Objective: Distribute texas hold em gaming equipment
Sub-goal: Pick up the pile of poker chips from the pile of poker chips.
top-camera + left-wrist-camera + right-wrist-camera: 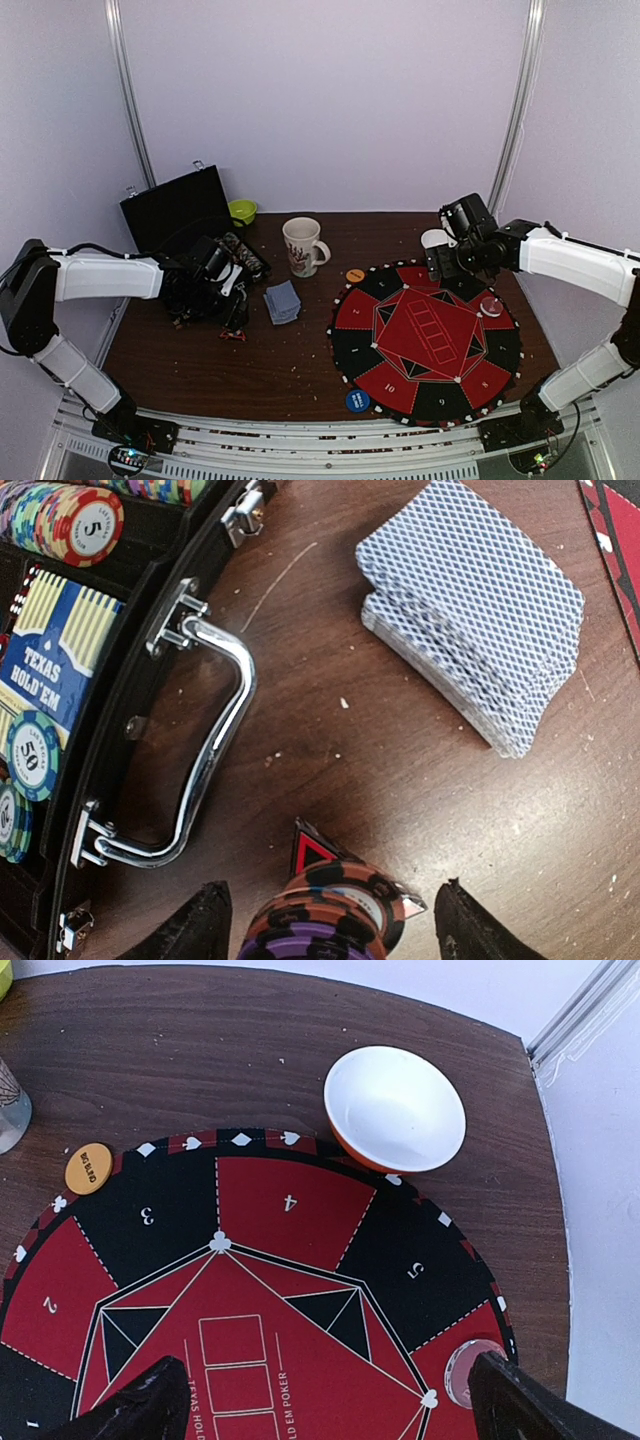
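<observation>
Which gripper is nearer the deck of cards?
Left. The left gripper sits just left of the deck, by the open case; the right gripper hovers well to its right, over the far edge of the poker mat.

One card stack (283,301), one mug (302,245), two bowls (242,211), three button discs (355,275), one round mat (425,340), one open case (180,210).

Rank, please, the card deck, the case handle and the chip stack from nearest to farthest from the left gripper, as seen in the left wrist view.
1. Chip stack: bottom centre, right inside the left gripper.
2. Case handle: up and to the left.
3. Card deck: upper right, farthest.
</observation>
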`<action>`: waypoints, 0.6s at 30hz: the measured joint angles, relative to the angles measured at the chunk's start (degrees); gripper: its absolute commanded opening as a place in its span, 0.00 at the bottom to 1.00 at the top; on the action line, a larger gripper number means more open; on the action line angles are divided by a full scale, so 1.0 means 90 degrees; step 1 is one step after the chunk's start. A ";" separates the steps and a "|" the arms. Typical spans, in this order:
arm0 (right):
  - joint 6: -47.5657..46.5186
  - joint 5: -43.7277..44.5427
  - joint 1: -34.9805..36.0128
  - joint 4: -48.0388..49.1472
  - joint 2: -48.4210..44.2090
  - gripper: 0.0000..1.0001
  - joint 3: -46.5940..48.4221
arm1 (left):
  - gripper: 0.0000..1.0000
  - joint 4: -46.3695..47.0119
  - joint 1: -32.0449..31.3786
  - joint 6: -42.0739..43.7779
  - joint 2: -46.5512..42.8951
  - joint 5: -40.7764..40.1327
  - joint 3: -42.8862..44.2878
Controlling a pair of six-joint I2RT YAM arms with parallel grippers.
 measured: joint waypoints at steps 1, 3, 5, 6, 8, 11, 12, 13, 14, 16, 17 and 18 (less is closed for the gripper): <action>0.0000 0.0000 0.0000 0.0000 0.0010 1.00 0.0000 | 0.65 0.0002 -0.0012 0.0000 0.0002 -0.0005 -0.0002; 0.0000 0.0000 0.0000 0.0002 0.0036 1.00 0.0000 | 0.60 0.0002 -0.0029 0.0002 0.0010 -0.0010 -0.0005; -0.0002 0.0000 0.0000 0.0005 0.0063 1.00 0.0000 | 0.57 0.0005 -0.0029 0.0027 0.0041 -0.0012 -0.0005; -0.0005 0.0000 0.0000 0.0002 0.0073 1.00 0.0000 | 0.55 0.0002 -0.0029 0.0036 0.0063 -0.0010 -0.0005; -0.0005 0.0000 0.0000 0.0002 0.0092 1.00 0.0000 | 0.53 0.0002 -0.0029 0.0070 0.0117 -0.0017 -0.0005; -0.0005 0.0000 0.0000 0.0000 0.0100 1.00 0.0000 | 0.52 0.0002 -0.0029 0.0097 0.0158 -0.0056 -0.0005; -0.0005 0.0000 0.0000 0.0000 0.0100 1.00 0.0000 | 0.52 0.0005 -0.0029 0.0104 0.0163 -0.0063 -0.0005; -0.0005 -0.0002 0.0000 0.0000 0.0102 1.00 0.0000 | 0.52 0.0005 -0.0029 0.0114 0.0165 -0.0080 -0.0005; -0.0007 -0.0002 0.0000 -0.0002 0.0102 1.00 0.0000 | 0.50 0.0005 -0.0032 0.0121 0.0165 -0.0100 -0.0005; -0.0017 -0.0002 0.0000 0.0000 0.0102 1.00 0.0000 | 0.44 0.0005 -0.0041 0.0129 0.0165 -0.0131 -0.0005; -0.0019 -0.0005 0.0000 -0.0002 0.0102 1.00 0.0000 | 0.42 0.0005 -0.0041 0.0131 0.0165 -0.0143 -0.0005; -0.0019 -0.0007 0.0000 -0.0002 0.0102 1.00 0.0002 | 0.37 0.0005 -0.0041 0.0148 0.0168 -0.0158 -0.0005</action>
